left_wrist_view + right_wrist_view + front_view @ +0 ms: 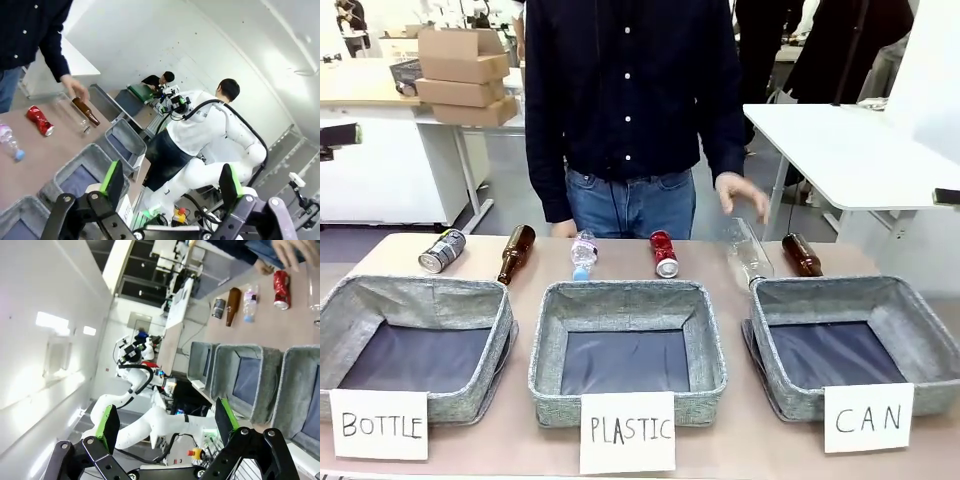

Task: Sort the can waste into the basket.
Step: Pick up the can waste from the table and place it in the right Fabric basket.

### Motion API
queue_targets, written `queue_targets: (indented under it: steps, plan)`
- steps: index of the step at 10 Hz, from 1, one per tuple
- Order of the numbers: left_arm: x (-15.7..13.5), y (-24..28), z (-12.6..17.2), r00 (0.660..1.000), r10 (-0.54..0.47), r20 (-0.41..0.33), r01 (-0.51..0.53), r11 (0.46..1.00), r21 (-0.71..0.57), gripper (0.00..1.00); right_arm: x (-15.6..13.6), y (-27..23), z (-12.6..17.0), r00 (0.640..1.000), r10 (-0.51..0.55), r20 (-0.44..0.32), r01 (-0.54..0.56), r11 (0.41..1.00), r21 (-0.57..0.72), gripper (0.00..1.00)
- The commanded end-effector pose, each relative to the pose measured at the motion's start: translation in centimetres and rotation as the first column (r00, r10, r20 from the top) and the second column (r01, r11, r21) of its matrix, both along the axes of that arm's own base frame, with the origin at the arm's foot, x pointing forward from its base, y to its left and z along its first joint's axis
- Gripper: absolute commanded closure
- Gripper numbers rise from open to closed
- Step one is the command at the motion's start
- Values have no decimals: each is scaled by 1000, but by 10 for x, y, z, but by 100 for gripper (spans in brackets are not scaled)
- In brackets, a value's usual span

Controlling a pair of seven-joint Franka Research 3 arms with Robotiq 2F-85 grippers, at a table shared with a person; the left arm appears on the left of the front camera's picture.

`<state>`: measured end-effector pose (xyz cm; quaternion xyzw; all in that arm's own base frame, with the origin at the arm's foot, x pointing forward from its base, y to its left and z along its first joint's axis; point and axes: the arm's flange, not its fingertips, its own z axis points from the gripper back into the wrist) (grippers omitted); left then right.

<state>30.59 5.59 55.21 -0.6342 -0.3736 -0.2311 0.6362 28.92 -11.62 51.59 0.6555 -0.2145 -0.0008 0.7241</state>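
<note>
A crushed red can [664, 253] lies at the table's far edge behind the middle bin; it also shows as the red can [40, 120] and red can [281, 282]. A dark can [442, 250] lies at the far left, seen as the dark can [218, 308] from the right wrist. The grey basket [830, 288] carded "CAN" stands at the right, nothing in it; the same basket [125, 142] and basket [290, 385] show in both wrist views. My left gripper [171, 179] and right gripper [166, 420] hang open in the air, off the table.
Grey bins carded "BOTTLE" [415, 292] and "PLASTIC" [625, 293] stand left and middle. Two brown bottles [516, 253] [801, 254], a small plastic bottle [583, 255] and a clear bottle [748, 252] lie along the far edge. A person's hand [740, 192] hovers above the clear bottle.
</note>
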Motion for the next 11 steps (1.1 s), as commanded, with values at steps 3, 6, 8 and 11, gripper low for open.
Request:
queue_targets:
  steps: [3, 6, 8, 11]
  plan:
    - [1, -1, 2, 999, 15, 34, -14, 1000, -3, 0, 6, -1, 3, 999, -7, 37, 7, 1000, 1, 0]
    - [1, -1, 2, 999, 15, 34, -14, 1000, -3, 0, 6, -1, 3, 999, -7, 37, 7, 1000, 1, 0]
    - [28, -11, 13, 987, 149, -61, -139, 978, 153, 0, 6, -1, 3, 999, -7, 37, 7, 1000, 1, 0]
    - [149, 12, 17, 824, 445, -351, -249, 840, 481, 0, 6, -1, 3, 999, -7, 37, 7, 1000, 1, 0]
